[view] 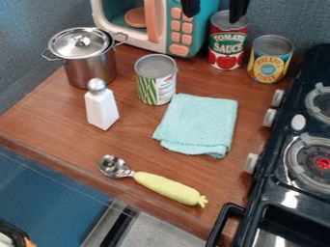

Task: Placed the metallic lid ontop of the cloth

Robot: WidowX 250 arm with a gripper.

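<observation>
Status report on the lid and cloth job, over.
Gripper open, at the top edge. Metallic lid on the pot, not the cloth. Green-labelled can between pot and cloth, possibly in the way.

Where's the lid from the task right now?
In the camera view, the metallic lid sits on the steel pot at the upper left, beside the toy microwave.

Bright, even light with soft shadows.
White highlights glint on the metallic lid (67, 44) and the spoon (114, 166); small patches of glare mark the dark stove (270, 190), while faint shading edges the cloth (197, 123).
</observation>
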